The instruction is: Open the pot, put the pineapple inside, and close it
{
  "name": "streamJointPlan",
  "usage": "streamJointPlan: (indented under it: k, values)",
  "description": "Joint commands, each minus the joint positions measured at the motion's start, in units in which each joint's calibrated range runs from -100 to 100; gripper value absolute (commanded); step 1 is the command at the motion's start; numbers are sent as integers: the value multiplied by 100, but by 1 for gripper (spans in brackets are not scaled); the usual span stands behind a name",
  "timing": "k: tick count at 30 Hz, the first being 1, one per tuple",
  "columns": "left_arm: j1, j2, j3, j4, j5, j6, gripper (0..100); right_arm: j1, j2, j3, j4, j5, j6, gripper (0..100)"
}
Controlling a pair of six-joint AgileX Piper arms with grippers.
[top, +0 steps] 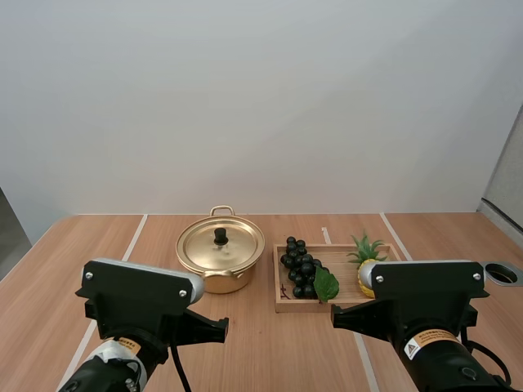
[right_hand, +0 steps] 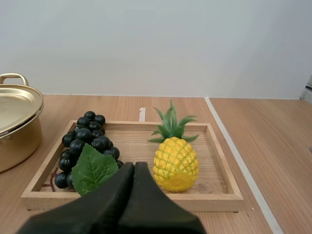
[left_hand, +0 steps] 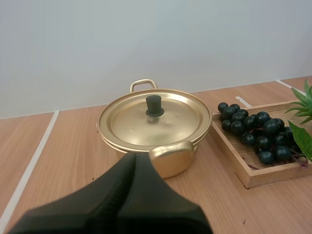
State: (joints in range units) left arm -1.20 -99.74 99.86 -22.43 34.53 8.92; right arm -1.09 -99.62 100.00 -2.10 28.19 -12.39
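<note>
Pot [top: 222,282], lidded: twelve o'clock of my left gripper [left_hand: 137,158], clenched empty, placed for lid [left_hand: 146,124]. Pineapple [right_hand: 175,163], upright in tray [right_hand: 131,201]: one o'clock of right gripper [right_hand: 134,167], clenched too.

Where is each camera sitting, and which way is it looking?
High view: behind and above both arms' bases, looking forward and down over the table; left arm and right arm show before the pot and wooden tray.
Left wrist view: on the left arm, facing the lidded pot; left gripper shut, one dark wedge.
Right wrist view: on the right arm, facing the tray's grapes and pineapple; right gripper shut.
Shared: both wrist views catch the pot and grapes.
</note>
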Motion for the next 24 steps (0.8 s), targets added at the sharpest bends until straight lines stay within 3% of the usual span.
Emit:
streamJointPlan:
  k: [1,24]
  values:
    - [43,-26,14,2243,-525,-1699,0,-92,-38,0,210,314,13,0]
    - [45,-26,14,2243,-525,-1727,0,-128,-38,0,210,297,13,0]
